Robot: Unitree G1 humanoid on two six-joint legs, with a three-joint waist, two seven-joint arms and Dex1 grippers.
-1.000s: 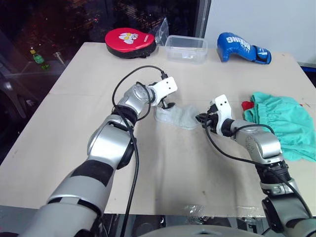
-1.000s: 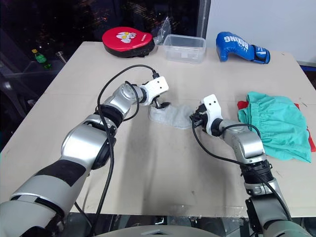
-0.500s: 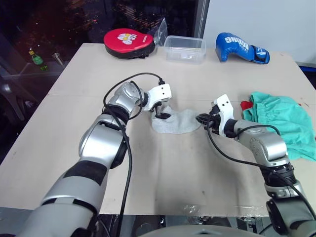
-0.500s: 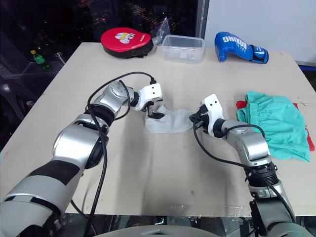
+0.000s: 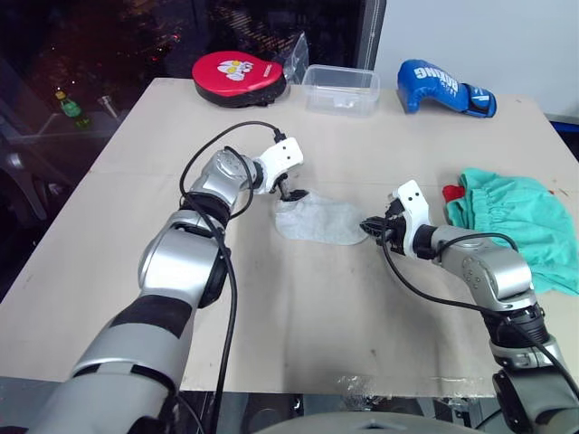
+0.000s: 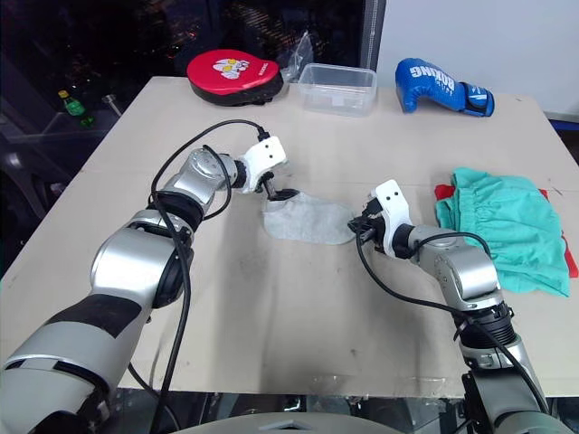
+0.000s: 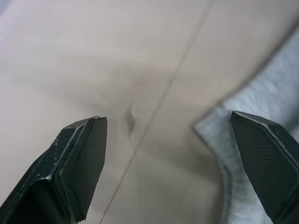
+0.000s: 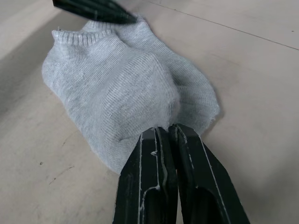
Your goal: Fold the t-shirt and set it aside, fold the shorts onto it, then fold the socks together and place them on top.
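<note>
The socks [image 5: 318, 220] are pinched at one end by the clenched right end effector [image 5: 365, 227]; the left end effector [image 5: 288, 192] is spread open at the other.

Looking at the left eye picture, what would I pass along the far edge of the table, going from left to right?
Red padded mitt → clear plastic box → blue boxing glove.

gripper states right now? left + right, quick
Left claw: open, at the cuff end of the socks, holding nothing.
Right claw: shut, at the toe end of the socks; grip on fabric cannot be told.
</note>
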